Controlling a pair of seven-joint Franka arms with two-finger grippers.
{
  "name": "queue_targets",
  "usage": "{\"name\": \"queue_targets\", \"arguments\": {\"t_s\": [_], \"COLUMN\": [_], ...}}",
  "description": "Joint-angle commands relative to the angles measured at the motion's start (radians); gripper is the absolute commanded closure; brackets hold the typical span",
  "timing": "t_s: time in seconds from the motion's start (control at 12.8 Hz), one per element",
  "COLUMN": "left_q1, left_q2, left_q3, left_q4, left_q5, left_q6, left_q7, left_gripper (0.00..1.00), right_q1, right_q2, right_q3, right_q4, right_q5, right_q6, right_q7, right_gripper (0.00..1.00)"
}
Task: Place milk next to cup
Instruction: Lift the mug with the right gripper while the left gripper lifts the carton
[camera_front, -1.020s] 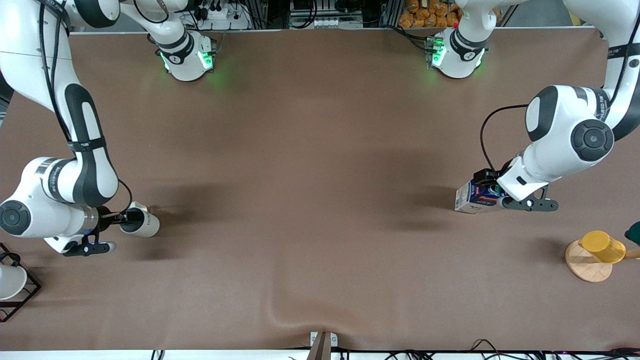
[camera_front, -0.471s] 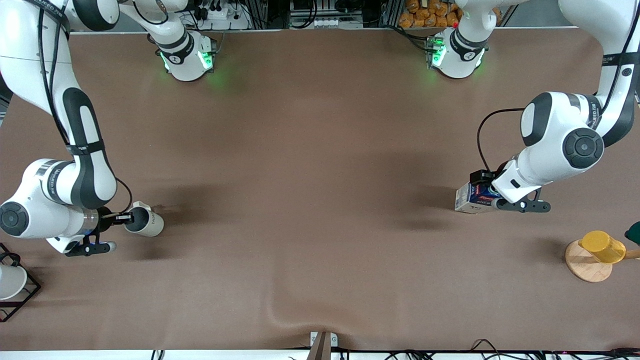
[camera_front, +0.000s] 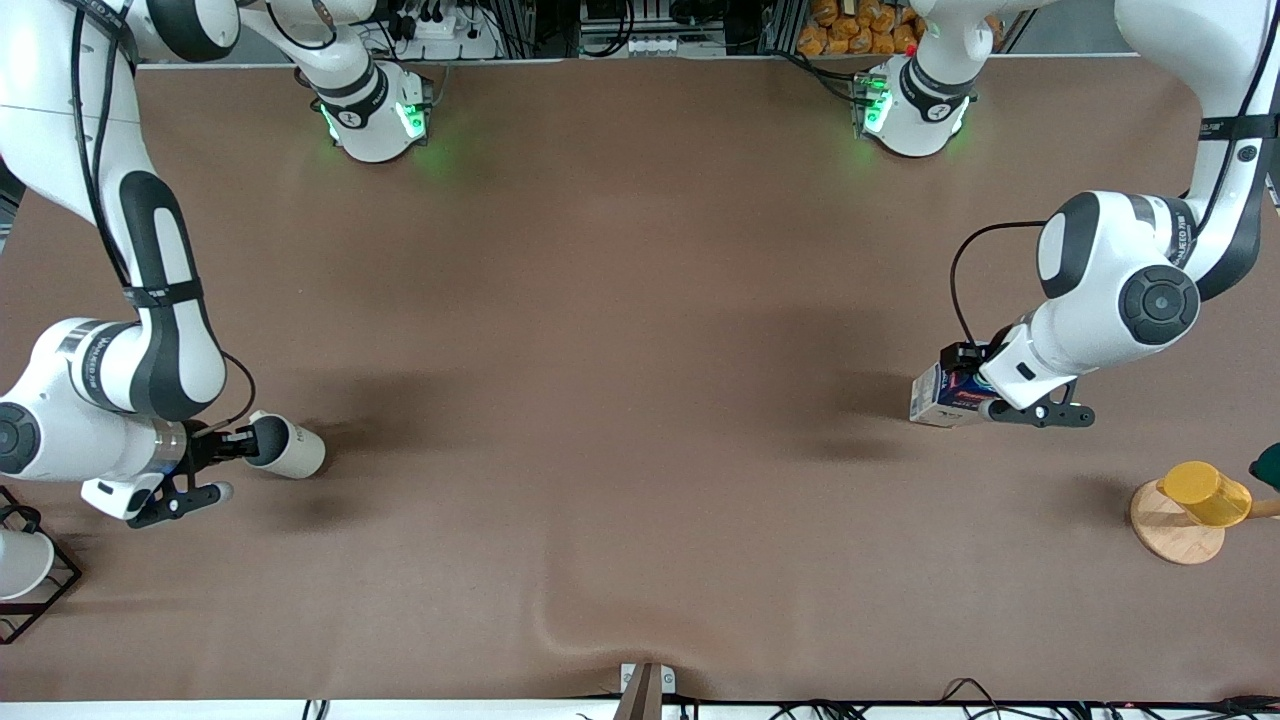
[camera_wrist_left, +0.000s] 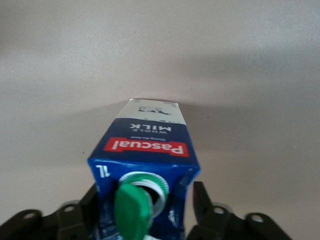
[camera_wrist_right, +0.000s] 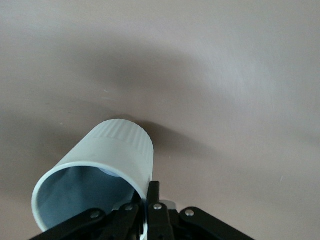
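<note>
The milk, a carton with a dark blue top, green cap and red band, stands between my left gripper's open fingers, on the table toward the left arm's end. In the left wrist view the fingers flank the carton's top, and the gripper is closing on it. The white cup is upright in my right gripper, toward the right arm's end. In the right wrist view the gripper pinches the rim of the cup, with one finger inside and one outside.
A yellow cup on a round wooden base stands near the table's edge at the left arm's end. A white cup in a black wire rack stands at the right arm's end. The brown cloth has a raised fold near the front edge.
My right gripper has closed on the cup's rim. The left arm's elbow has shifted; the milk has barely moved.
</note>
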Motion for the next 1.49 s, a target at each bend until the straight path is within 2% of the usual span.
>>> {"name": "queue_targets", "arguments": {"t_s": [0.0,0.08,0.24,0.31,0.39,0.63,0.94,1.1,1.25,1.41], "left_q1": [0.007,0.007,0.004,0.005,0.007,0.005,-0.008,-0.016,-0.024,-0.030], "left_q2": [0.000,0.000,0.000,0.000,0.000,0.000,-0.009,-0.010,-0.010,-0.010], "left_q3": [-0.004,-0.004,-0.004,-0.004,-0.004,-0.006,-0.012,-0.043,-0.063,-0.115], "left_q4": [0.001,0.005,0.006,0.008,0.009,0.026,0.089,0.133,0.181,0.198], "left_q5": [0.018,0.020,0.018,0.020,0.020,0.018,0.005,0.005,0.003,0.001], "left_q6": [0.012,0.012,0.012,0.012,0.010,0.010,-0.011,-0.038,-0.086,-0.108], "left_q7": [0.012,0.012,0.012,0.012,0.012,0.000,-0.006,-0.006,-0.018,-0.079], "left_gripper": [0.38,0.45,0.45,0.58,0.62,0.67,0.68,0.70,0.71,0.71], "right_q1": [0.087,0.120,0.202,0.257,0.307,0.432,0.532,0.583,0.612,0.664], "right_q2": [0.008,0.008,0.008,0.008,0.010,0.011,0.052,0.100,0.115,0.131], "right_q3": [-0.001,0.000,0.000,-0.001,-0.003,-0.001,-0.001,-0.004,-0.004,-0.009], "right_q4": [0.063,0.066,0.094,0.100,0.103,0.120,0.137,0.163,0.172,0.172], "right_q5": [0.011,0.013,0.014,0.011,0.008,0.010,0.011,0.005,0.002,-0.028], "right_q6": [-0.010,-0.009,-0.009,-0.013,-0.012,0.002,0.153,0.238,0.264,0.299], "right_q7": [-0.071,-0.085,-0.082,-0.073,-0.067,-0.022,0.005,0.020,0.022,0.030], "right_gripper": [1.00,1.00,1.00,1.00,1.00,1.00,1.00,1.00,1.00,1.00]}}
